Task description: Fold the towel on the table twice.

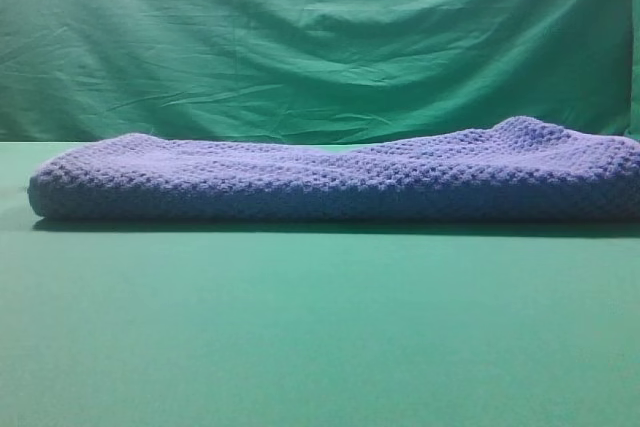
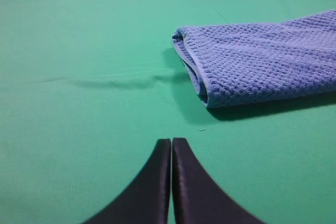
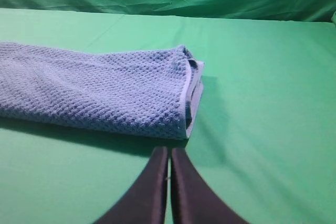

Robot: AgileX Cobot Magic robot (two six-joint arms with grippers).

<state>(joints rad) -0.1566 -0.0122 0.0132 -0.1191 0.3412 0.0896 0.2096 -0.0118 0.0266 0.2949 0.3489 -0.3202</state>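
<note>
Green table (image 1: 320, 347), both arms parked short of the towel, nothing held.

Near to far from my feeds: left gripper (image 2: 171, 142) and right gripper (image 3: 169, 150) each have jaws pressed together, empty, hovering over bare table just short of the towel's (image 1: 330, 179) ends. Towel lies mid-table as a long, thick blue waffle-weave band, layered edges showing at both ends, so I judge at least one fold done. If a fold remains, next move means opening up and pinching an end. Wrinkled green backdrop (image 1: 320, 37) behind.
</note>
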